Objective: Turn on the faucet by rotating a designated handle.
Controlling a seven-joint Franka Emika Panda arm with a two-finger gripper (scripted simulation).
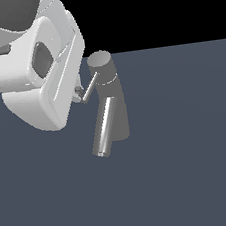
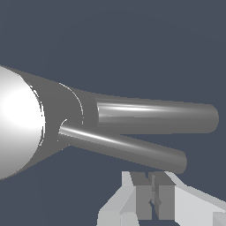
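The faucet (image 1: 114,102) stands upright on the floor, with a round cap (image 1: 99,61) and a shiny slanted spout (image 1: 104,129). The handle (image 1: 89,89) is a thin dark rod slanting down from the cap toward the exterior view's left. My gripper (image 1: 77,94) is at the handle's free end, mostly hidden behind the white hand. In the wrist view the cap (image 2: 17,121) glares white, and the handle (image 2: 123,148) runs beside the thicker spout (image 2: 159,117). My gripper (image 2: 152,196) is shut, with its pads together, just beside the handle's tip and holding nothing.
The white arm and hand (image 1: 33,70) fill the upper part of the exterior view's left. The floor (image 1: 192,165) is a flat blue-grey surface around the faucet.
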